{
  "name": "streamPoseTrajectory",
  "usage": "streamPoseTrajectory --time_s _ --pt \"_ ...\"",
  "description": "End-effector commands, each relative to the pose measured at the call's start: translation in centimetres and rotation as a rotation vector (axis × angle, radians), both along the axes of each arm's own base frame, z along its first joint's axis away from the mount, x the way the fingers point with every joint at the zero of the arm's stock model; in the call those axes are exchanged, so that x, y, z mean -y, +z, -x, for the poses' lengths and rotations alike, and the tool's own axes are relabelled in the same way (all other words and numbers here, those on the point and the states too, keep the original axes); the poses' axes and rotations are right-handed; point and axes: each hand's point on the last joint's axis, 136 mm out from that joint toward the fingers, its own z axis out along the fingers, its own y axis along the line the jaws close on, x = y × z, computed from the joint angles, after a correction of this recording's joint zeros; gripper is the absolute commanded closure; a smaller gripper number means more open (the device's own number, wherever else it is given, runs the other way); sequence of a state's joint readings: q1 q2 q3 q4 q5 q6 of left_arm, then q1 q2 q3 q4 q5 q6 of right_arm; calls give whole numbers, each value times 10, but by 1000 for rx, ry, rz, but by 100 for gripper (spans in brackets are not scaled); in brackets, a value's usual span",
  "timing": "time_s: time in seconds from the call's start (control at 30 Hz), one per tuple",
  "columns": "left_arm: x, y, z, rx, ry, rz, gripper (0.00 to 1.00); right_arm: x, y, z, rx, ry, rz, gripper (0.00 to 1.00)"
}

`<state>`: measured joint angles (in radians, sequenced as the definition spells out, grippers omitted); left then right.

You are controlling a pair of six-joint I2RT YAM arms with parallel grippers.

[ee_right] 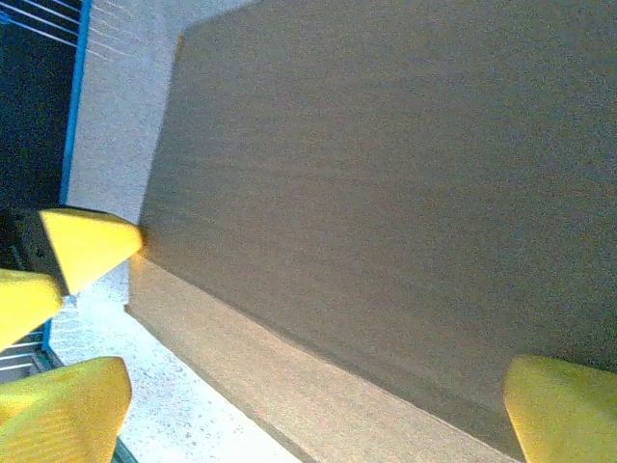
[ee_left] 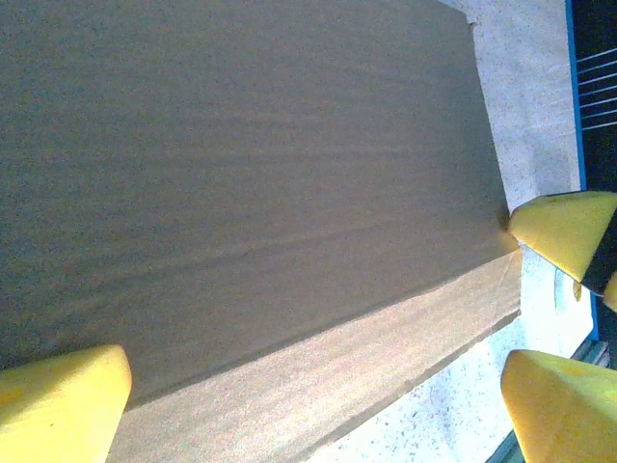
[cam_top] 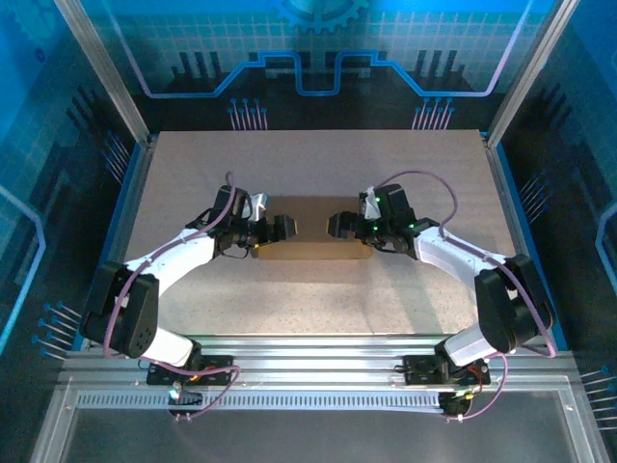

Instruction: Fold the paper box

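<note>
A plain brown, flat rectangular cardboard paper box (cam_top: pixel 310 239) lies in the middle of the speckled beige tabletop (cam_top: pixel 318 159), somewhat closer to the arm bases than to the far edge. Its long axis runs left to right across the table, parallel to the near edge, so its short ends point toward the two sides. It lies flat, with no flap raised in the overhead view.

The left gripper (cam_top: pixel 280 230) hangs over the left part of the box and points to the right. The right gripper (cam_top: pixel 337 224) hangs over the right part and points to the left. The two face each other along the box's long axis, with a stretch of bare cardboard between them. Both pincers are spread wide and neither holds anything.

From the left wrist, the yellow fingertips (ee_left: pixel 60 405) sit far apart at the lower corners of the view – one over the cardboard, the other past the box's edge, over the tabletop. The brown sheet spreads out beneath them. A paler strip (ee_left: pixel 318 386) runs along one long edge, set off from the darker main panel by a straight line.

The right wrist view mirrors this: yellow fingertips (ee_right: pixel 564 410) wide apart, the same pale strip beside the dark panel, and the speckled table beyond. Whether any fingertip touches the cardboard cannot be told.
</note>
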<state>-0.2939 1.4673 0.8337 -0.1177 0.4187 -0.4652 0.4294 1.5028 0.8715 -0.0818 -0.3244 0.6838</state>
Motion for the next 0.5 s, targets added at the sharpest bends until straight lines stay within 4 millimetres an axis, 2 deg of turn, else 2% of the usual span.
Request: streamPoseTrajectory --time_s 0.0,0.2,0.47 --pt "-1 -14 3 -12 -3 -29 1 1 -22 10 -45 15 54 0" --pt "2 -22 6 -24 -5 -36 1 5 -34 11 -65 9 91 0" --pt "2 -35 7 -50 17 -43 1 8 -39 10 -65 4 129 0"
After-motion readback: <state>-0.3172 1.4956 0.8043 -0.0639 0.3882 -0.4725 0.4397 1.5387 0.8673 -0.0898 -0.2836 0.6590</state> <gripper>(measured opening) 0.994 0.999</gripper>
